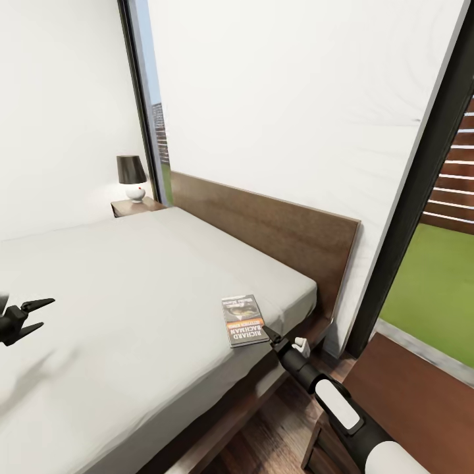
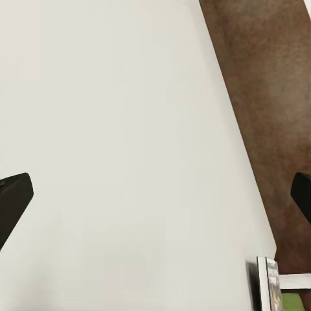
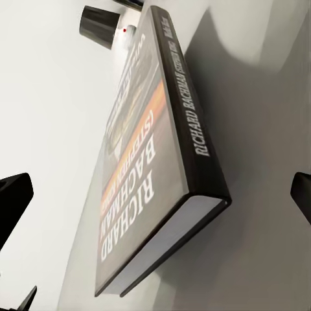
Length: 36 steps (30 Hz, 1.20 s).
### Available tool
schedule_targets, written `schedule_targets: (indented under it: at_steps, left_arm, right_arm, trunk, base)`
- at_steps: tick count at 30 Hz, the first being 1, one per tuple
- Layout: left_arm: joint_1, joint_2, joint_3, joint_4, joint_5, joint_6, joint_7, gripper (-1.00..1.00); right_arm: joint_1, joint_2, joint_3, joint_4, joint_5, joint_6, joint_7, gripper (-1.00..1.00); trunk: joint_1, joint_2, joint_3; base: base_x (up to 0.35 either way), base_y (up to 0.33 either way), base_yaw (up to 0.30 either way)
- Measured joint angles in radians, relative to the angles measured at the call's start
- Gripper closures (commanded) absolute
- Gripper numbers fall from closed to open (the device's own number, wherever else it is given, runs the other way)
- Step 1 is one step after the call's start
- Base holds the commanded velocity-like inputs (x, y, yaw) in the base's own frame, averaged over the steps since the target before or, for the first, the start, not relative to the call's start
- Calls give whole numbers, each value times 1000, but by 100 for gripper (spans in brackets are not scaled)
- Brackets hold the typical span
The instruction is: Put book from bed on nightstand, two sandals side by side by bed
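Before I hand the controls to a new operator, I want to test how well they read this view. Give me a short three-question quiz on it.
1. True or false: the book lies on the bed near the headboard.
2. Which is nearest the book: A) the left tool, B) the right tool, C) the lamp?
3. Fill in: the lamp stands on the far ____.

Key:
1. True; it lies flat near the mattress corner.
2. B; its open fingers sit at the book's near corner, not gripping it.
3. nightstand
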Motion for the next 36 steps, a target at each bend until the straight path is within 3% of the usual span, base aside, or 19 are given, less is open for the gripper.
schedule_targets:
  at_steps: [36]
  left_arm:
    - [0, 1, 0, 0, 0, 0, 0, -100]
  right_arm:
    - [0, 1, 2, 2, 1, 0, -5, -100]
  trunk:
    - [0, 0, 0]
  base:
    - [0, 0, 0]
